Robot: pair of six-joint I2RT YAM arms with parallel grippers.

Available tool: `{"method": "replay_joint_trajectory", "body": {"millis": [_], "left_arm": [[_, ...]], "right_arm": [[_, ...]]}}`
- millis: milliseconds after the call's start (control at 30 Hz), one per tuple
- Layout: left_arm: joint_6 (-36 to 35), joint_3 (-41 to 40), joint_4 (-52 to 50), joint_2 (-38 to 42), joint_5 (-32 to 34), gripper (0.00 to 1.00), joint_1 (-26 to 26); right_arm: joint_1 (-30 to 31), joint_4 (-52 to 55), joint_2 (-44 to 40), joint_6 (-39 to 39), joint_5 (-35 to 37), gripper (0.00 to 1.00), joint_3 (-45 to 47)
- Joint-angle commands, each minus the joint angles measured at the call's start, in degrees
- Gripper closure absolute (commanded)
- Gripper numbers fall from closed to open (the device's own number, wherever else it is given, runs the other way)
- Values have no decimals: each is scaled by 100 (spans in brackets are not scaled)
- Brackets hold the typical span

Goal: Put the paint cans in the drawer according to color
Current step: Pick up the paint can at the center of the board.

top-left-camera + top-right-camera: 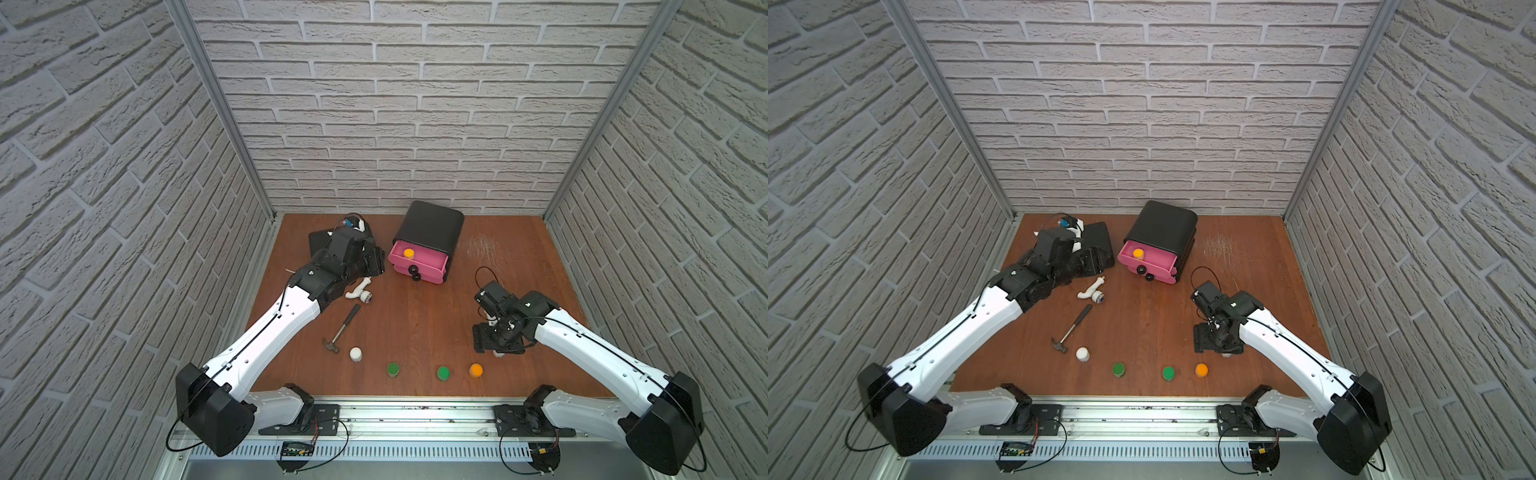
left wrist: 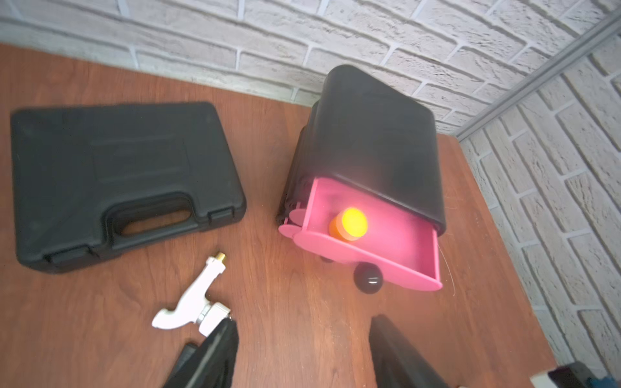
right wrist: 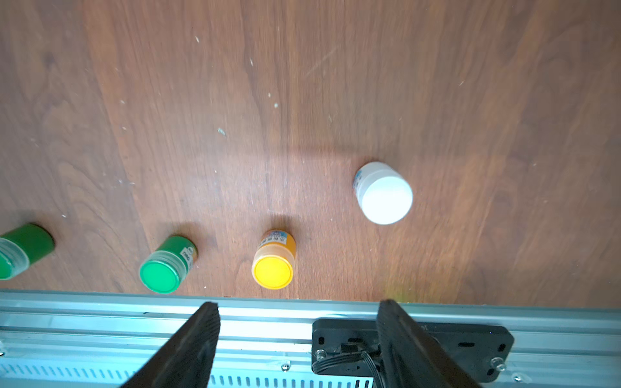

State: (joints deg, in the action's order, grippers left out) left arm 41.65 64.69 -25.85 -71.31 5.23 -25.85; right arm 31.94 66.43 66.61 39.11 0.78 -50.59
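left claw [image 2: 302, 332] apart, empty, facing the pink drawer [image 2: 403, 242] holding one orange can [image 2: 349, 224]; right claw [image 3: 299, 307] apart over a white can [image 3: 383, 193] sitting off-centre, so a finger may topple it; counter [image 1: 415, 316] count: two white, two green cans [image 1: 393, 368], one orange, one hammer [image 1: 341, 330], one pipe fitting [image 1: 358, 291].

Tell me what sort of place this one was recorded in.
Probably a staged robot test cell, not a real workshop: brick-pattern panels in aluminium corner posts box in a wooden tabletop, and two robot arms stand on a metal rail.
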Motion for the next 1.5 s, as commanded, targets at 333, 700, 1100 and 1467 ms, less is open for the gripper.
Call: {"method": "replay_joint_trajectory", "body": {"millis": [333,700,1100,1467], "left_arm": [[1249,-1248,936,406,-367,36,546],[1266,-1373,1015,425,-504,36,636],[1238,-1303,1038,363,-657,37,686],[1223,-1355,989,409,-660,38,693]], "right_arm": [[439,-1426,159,981,-584,31,1185],[575,-1536,651,914,-448,42,1133],[618,-1449,855,834,-368,68,1095],[616,-768,775,475,-94,84,440]]}}
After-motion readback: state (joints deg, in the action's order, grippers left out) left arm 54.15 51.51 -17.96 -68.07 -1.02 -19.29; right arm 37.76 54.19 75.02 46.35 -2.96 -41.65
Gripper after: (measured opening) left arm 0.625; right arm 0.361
